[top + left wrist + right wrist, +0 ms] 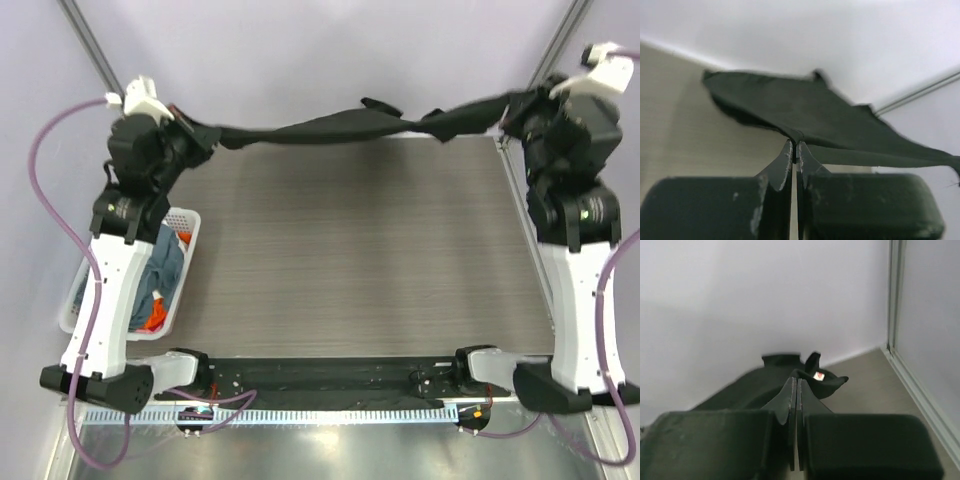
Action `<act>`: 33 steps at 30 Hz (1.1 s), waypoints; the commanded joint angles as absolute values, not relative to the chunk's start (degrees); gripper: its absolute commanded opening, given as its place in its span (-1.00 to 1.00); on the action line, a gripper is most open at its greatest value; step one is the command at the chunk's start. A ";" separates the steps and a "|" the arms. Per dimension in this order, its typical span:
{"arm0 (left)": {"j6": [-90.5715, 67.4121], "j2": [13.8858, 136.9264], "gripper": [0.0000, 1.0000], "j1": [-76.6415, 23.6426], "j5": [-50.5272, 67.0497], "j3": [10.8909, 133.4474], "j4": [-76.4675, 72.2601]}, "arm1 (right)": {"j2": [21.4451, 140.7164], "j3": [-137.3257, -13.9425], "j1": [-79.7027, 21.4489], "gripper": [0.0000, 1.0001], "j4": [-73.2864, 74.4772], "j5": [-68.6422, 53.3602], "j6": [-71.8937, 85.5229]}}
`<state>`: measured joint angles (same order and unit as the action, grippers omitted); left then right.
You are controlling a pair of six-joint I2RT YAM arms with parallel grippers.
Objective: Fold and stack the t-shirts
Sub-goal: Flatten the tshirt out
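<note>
A plain black t-shirt [330, 127] hangs stretched in the air above the far edge of the table, between my two grippers. My left gripper [205, 137] is shut on its left end; in the left wrist view the cloth [805, 110] spreads out from the closed fingertips [795, 145]. My right gripper [508, 112] is shut on its right end; the right wrist view shows bunched black cloth [780, 377] with a small label beyond the closed fingertips [797, 381]. Slate blue-grey and orange shirts [160, 285] lie in the basket.
A white lattice-sided basket [185, 225] stands at the table's left edge under my left arm. The wooden tabletop [360, 250] has a metal rail [530, 240] along its right side. Grey walls close the back.
</note>
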<state>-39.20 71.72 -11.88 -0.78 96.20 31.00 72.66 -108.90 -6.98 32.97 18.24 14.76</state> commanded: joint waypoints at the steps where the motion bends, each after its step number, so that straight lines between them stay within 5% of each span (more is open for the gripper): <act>1: -38.05 67.95 -1.00 -11.60 -1.06 83.53 29.62 | 67.61 -93.73 -6.77 -0.98 37.07 20.66 20.11; 12: -43.59 56.25 -0.99 -11.60 5.89 45.11 27.69 | 46.86 -44.68 -6.77 -0.98 42.62 21.53 40.14; 33: -48.25 58.71 -0.99 -11.60 2.81 37.09 32.08 | 47.20 -43.33 -6.77 -0.98 45.53 19.42 44.21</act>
<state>-47.59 59.24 -11.86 4.25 35.22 31.35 47.00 -40.12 -6.94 46.59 18.26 43.72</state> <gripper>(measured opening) 0.008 0.024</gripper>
